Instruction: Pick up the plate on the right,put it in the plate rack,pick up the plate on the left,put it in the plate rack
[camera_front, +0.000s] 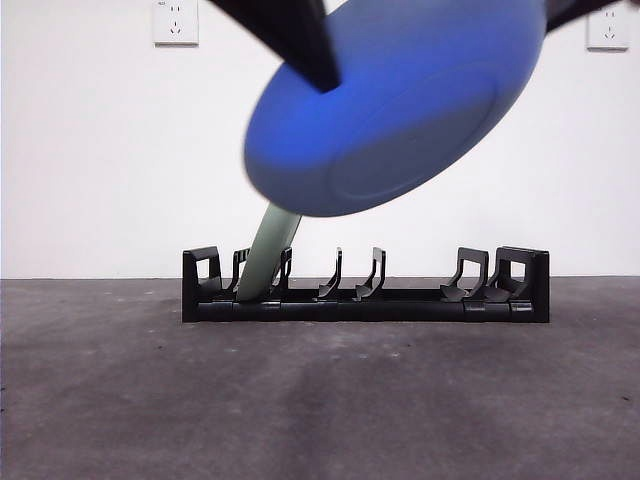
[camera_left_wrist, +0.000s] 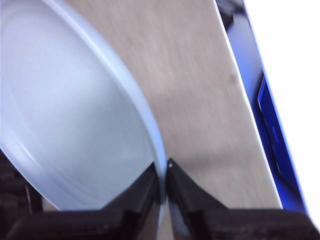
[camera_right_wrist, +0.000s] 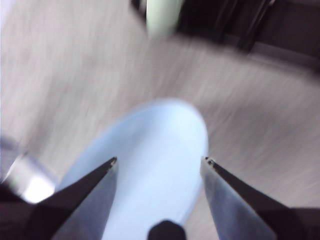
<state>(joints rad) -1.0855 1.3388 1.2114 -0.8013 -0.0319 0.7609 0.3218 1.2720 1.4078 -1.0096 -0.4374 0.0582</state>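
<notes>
A blue plate (camera_front: 400, 110) hangs tilted high above the black plate rack (camera_front: 400, 305). My left gripper (camera_left_wrist: 164, 167) is shut on its rim, with the plate's pale face (camera_left_wrist: 70, 115) filling that view; in the front view this gripper (camera_front: 320, 75) comes down from the top. A pale green plate (camera_front: 265, 255) stands leaning in the rack's left slots. My right gripper (camera_right_wrist: 159, 161) is open, and its wrist view looks past its jaws at the blue plate (camera_right_wrist: 155, 135), the green plate (camera_right_wrist: 162, 17) and the rack (camera_right_wrist: 280, 25). Whether its jaws touch the plate I cannot tell.
The rack's middle and right prongs (camera_front: 470, 275) hold nothing. Dark grey table top (camera_front: 320, 400) lies in front of the rack. A white wall with two sockets (camera_front: 176, 22) is behind it. A black tip (camera_front: 580, 10) shows at the top right corner.
</notes>
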